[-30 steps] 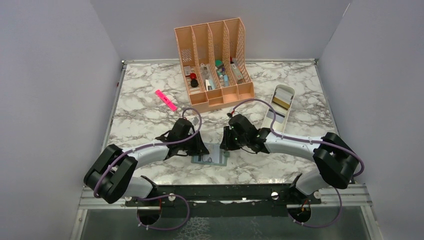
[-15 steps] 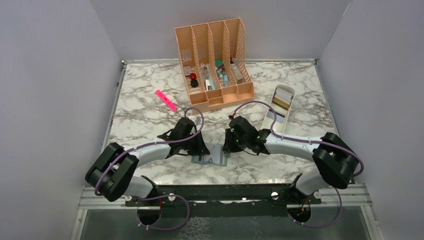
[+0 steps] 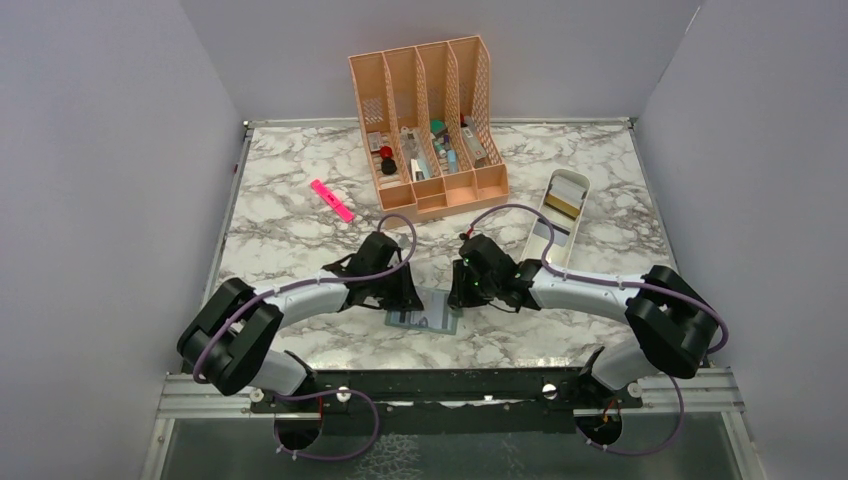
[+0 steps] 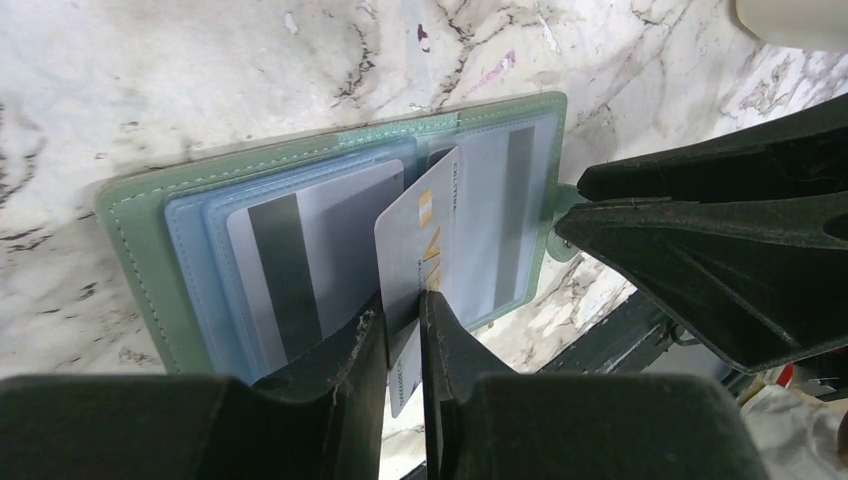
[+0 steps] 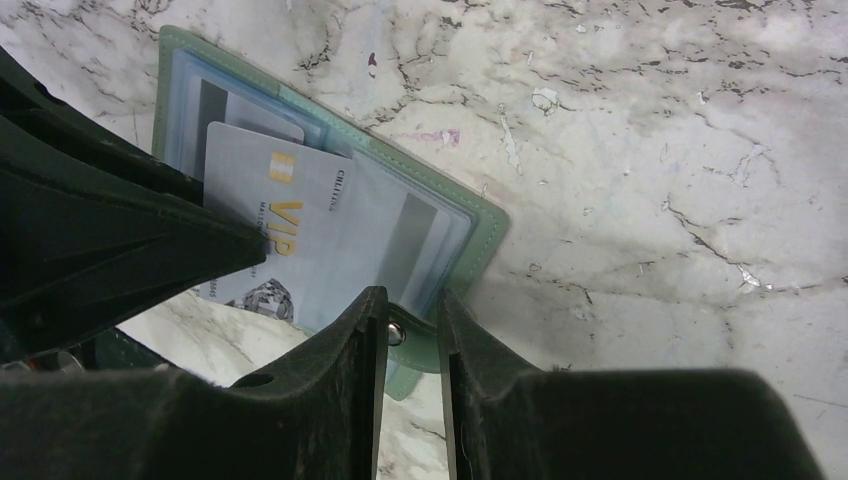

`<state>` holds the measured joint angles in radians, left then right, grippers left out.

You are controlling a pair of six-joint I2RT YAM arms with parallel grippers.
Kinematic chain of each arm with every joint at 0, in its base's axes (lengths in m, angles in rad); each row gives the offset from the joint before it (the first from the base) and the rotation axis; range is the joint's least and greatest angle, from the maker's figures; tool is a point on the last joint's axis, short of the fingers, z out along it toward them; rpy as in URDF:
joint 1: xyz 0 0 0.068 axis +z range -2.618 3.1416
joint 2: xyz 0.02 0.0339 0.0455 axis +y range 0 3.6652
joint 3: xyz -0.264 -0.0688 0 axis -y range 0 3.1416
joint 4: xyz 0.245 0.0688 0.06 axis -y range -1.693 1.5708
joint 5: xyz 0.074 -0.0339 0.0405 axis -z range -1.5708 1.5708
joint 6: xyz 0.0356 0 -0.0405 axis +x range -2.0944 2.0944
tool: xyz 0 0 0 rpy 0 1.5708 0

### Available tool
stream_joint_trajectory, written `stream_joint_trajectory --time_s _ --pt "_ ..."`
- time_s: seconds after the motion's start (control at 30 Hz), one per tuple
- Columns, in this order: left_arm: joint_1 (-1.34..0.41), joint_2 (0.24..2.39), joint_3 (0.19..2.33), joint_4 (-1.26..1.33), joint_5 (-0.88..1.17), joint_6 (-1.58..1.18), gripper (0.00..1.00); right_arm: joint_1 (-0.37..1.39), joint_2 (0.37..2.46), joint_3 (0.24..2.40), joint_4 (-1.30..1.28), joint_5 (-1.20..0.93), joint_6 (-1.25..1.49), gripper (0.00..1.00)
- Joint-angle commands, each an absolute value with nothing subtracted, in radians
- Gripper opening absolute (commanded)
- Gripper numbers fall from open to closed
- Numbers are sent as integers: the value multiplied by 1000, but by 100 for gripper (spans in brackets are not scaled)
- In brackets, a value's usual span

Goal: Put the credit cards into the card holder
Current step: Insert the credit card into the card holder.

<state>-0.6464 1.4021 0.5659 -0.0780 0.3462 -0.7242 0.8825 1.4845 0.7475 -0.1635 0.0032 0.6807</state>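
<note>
The left gripper [image 4: 403,305] has its two fingers pressed together on the near edge of a pale card [image 4: 420,240] marked VIP in gold. The card stands tilted on edge, its far edge down against the middle of the open card holder [image 4: 135,250], at the mouth of a blue-grey pocket. I cannot tell whether that edge is inside the pocket or only resting at it.

Across from it, the right gripper [image 5: 410,300] has its fingers part open, and the holder's green snap tab [image 5: 408,345] sits in the gap, not yet gripped. The metal snap shows just beside the left finger.

The holder lies flat and spread open on the marble table [image 3: 300,230], between the two wrists and close to the near edge. Its green cover frames blue-grey sleeves, and other cards with dark stripes show through the sleeves on either side of the tilted one.

Farther out, a long white tray [image 3: 583,205] lies to the right behind the right arm, with a tan card [image 3: 566,200] at its far end. A peach slotted organizer [image 3: 430,120] stands at the back of the table with small items in its compartments. A pink highlighter [image 3: 332,200] lies to its left, well apart from the holder.
</note>
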Motion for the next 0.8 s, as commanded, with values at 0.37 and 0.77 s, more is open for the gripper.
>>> stream_joint_trajectory --time_s 0.37,0.77 --pt "-674 1352 585 -153 253 -724 57 888 1432 733 -211 42 702 30" --pt "-720 1393 612 -152 198 -718 49 888 1440 679 -174 40 718 30"
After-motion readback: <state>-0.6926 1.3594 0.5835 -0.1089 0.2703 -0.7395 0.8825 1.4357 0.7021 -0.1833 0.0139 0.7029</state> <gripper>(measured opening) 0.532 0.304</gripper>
